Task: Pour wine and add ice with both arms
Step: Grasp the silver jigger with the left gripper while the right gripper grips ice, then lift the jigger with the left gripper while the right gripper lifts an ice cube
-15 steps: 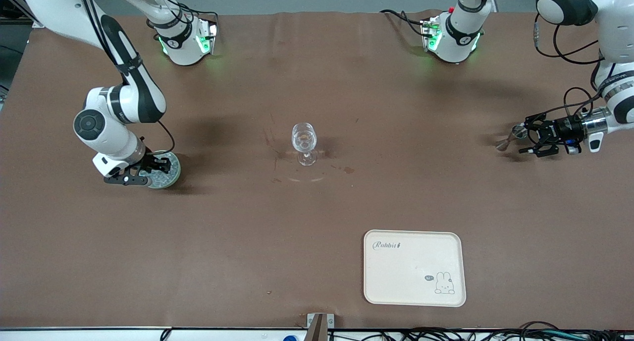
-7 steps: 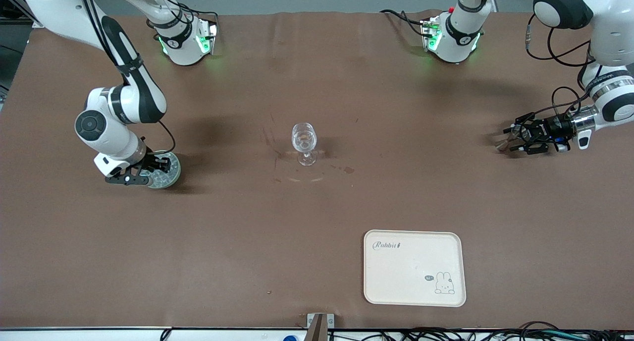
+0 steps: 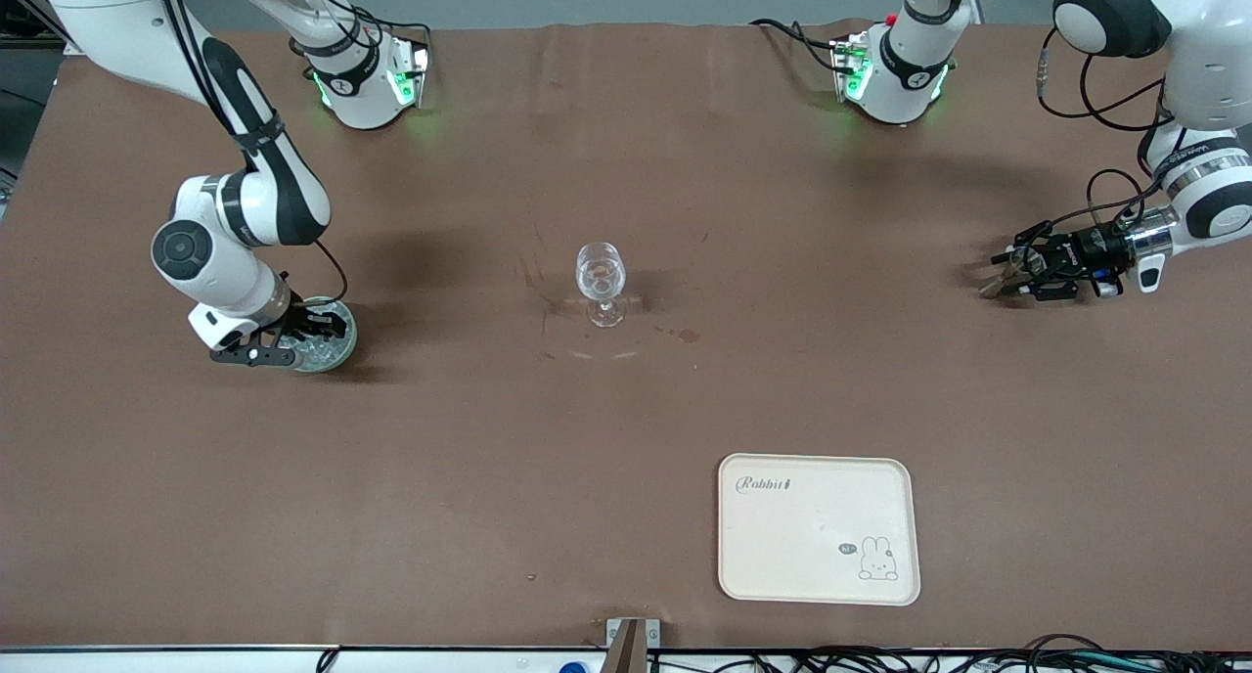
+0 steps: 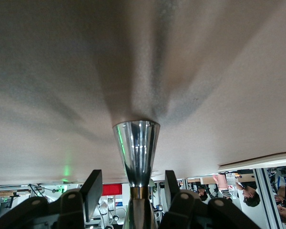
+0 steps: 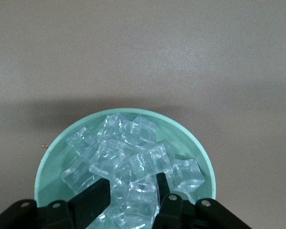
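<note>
A clear stemmed wine glass point(image 3: 600, 277) stands at the table's middle. The ice point(image 3: 319, 330) is heaped in a pale green bowl point(image 3: 339, 348) toward the right arm's end of the table. In the right wrist view the ice point(image 5: 128, 152) fills the bowl point(image 5: 51, 164). My right gripper point(image 3: 293, 339) is down in the bowl, open, its fingers either side of one cube point(image 5: 132, 189). A silver metal measuring cup point(image 3: 993, 284) stands toward the left arm's end. My left gripper point(image 3: 1009, 273) is open around its narrow waist point(image 4: 133, 179), with a gap on each side of the cup point(image 4: 136, 145).
A cream tray point(image 3: 818, 497) with a rabbit drawing lies near the table's front edge, nearer the front camera than the glass. Small dark stains mark the brown cloth beside the glass. Both arm bases point(image 3: 367, 81) stand along the table's back edge.
My left gripper has moved only slightly at the metal cup and straddles it. My right gripper has sunk slightly lower into the ice bowl.
</note>
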You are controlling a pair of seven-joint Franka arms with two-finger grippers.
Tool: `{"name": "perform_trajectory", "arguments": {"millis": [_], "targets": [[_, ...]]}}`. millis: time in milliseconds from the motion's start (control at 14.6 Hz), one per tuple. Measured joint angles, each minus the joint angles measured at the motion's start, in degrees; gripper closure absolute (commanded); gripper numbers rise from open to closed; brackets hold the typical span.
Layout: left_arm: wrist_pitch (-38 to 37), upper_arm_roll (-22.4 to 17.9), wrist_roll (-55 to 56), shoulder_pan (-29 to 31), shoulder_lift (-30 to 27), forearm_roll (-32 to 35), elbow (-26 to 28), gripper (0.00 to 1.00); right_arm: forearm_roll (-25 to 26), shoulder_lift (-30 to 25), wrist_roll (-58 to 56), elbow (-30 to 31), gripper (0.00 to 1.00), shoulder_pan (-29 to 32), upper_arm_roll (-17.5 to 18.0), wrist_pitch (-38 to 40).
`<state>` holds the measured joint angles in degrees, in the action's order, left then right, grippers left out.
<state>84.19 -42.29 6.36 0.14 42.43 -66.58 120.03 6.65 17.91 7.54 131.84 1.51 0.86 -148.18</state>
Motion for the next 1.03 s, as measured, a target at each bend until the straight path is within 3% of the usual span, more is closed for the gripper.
{"name": "perform_trajectory", "arguments": {"millis": [274, 480, 754, 891, 1028], "targets": [[0.0, -0.17, 0.0, 0.43, 0.0, -0.02, 0.0, 0.4, 0.0, 0.02, 0.0, -1.69, 0.53, 0.01, 0.0, 4.41], [-0.24, -0.23, 0.02, 0.44, 0.0, -0.02, 0.0, 0.48, 0.0, 0.02, -0.15, -4.1, 0.53, 0.07, -0.01, 8.86], [-1.01, -0.3, 0.04, 0.44, 0.0, -0.02, 0.0, 0.81, 0.0, 0.16, -1.34, -4.28, 0.53, 0.61, -0.08, 8.7], [-1.38, -0.34, 0.04, 0.44, -0.05, -0.25, -0.01, 0.87, 0.0, 0.34, -1.5, -4.27, 0.53, 0.75, -0.08, 7.92], [-2.34, -0.77, 0.04, 0.45, -0.06, -0.3, -0.01, 0.99, 0.0, 0.47, -1.52, -3.94, 0.53, 0.75, -0.05, 6.48]]}}
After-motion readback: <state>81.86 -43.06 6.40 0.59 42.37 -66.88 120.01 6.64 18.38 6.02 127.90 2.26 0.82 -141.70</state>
